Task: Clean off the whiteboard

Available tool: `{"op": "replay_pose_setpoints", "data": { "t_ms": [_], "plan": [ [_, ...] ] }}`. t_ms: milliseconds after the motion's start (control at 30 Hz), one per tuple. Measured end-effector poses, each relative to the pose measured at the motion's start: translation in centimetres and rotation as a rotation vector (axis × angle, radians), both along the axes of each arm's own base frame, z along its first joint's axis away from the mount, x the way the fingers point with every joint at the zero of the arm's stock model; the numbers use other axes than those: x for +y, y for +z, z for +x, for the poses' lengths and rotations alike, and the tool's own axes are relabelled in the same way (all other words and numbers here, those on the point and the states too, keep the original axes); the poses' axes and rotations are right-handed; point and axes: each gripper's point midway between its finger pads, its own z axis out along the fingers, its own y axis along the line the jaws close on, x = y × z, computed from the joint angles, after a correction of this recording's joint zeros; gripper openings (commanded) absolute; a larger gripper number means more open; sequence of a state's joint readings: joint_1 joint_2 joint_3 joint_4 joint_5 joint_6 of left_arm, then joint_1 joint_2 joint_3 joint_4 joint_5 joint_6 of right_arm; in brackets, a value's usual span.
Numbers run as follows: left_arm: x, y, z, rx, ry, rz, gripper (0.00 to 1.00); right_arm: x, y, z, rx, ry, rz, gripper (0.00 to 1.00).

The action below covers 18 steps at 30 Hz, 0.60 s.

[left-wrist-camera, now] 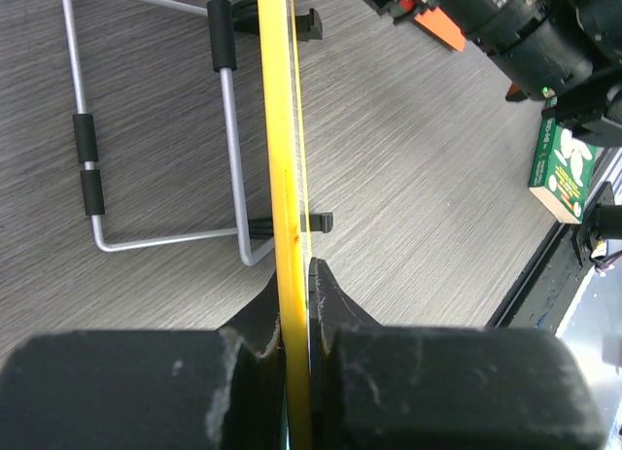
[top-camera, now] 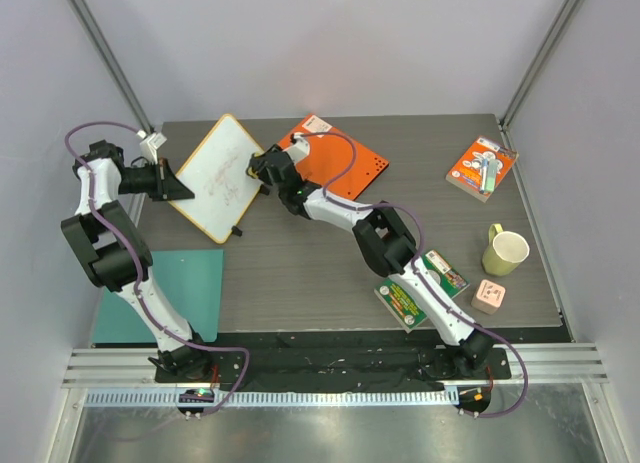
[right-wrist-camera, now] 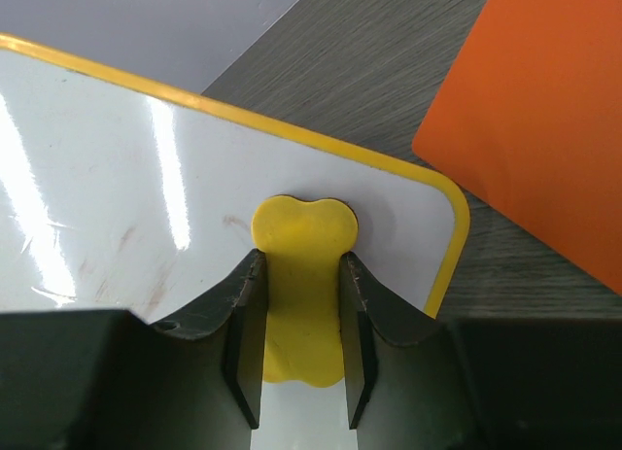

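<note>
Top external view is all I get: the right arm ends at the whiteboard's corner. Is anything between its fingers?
Observer: Yes. In the right wrist view the right gripper is shut on a yellow bone-shaped pad, presumably the eraser, lying against the whiteboard near a rounded corner.
Operator: Is the left arm touching the board?
Observer: In the left wrist view the left gripper clamps the board's yellow rim, seen edge-on between its fingers.
Operator: What props it up?
Observer: A wire stand with black sleeves stands behind it.
</note>
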State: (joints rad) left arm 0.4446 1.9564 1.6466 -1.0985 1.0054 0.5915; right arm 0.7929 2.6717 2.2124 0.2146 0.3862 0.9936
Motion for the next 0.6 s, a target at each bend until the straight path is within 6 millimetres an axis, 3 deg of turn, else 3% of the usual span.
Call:
{"op": "replay_pose_setpoints", "data": {
  "t_ms": [333,600],
  "plan": [
    [-0.1,0.0,-0.3,-0.001,-0.015,0.001,0.00,-1.4,0.0,2.0,-0.023,-0.016,-0.021,0.01],
    [-0.1,-0.1,-0.8,0.013,-0.021,0.006,0.00,-0.2,0.1,1.1,-0.051,0.022,-0.036,0.01]
  ]
}}
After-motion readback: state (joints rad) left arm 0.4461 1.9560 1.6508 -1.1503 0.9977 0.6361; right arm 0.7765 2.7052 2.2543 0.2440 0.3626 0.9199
